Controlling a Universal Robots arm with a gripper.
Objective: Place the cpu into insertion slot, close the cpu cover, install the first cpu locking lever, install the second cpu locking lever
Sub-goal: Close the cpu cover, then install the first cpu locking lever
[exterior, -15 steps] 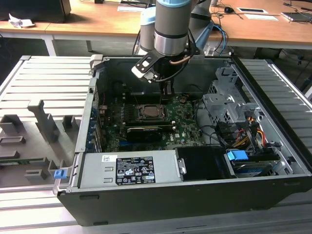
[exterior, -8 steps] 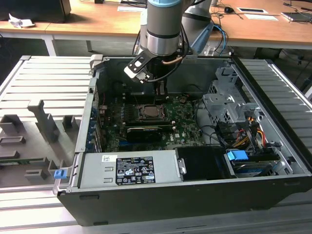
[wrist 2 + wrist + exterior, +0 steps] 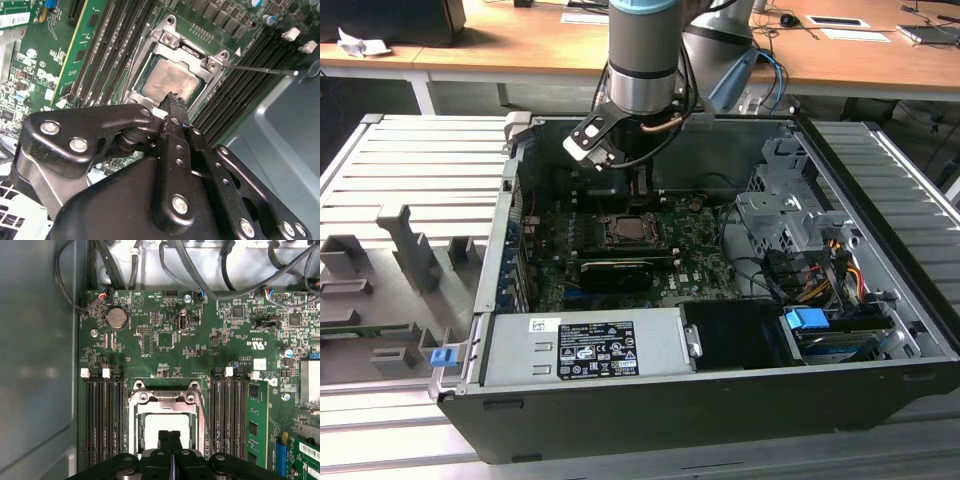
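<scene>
- Over the slot (image 3: 612, 230), our gripper (image 3: 173, 99) hangs with fingers pressed together and empty; we judge it is set as a pusher.
- We see the cpu (image 3: 172, 80) seated there under the cover (image 3: 186, 54), at twelve o'clock of the card (image 3: 612, 272).

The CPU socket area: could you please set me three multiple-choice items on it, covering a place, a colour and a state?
1. Where is the cpu? A on the power supply; B in the insertion slot; C on the grey tray.
2. What colour is the motherboard? A blue; B red; C green.
3. How are the gripper's fingers? A shut together; B spread wide; C clamped on a cable.
B, its silvery face shows through the cpu cover; C, green in both wrist views; A, no gap shows between them.
</scene>
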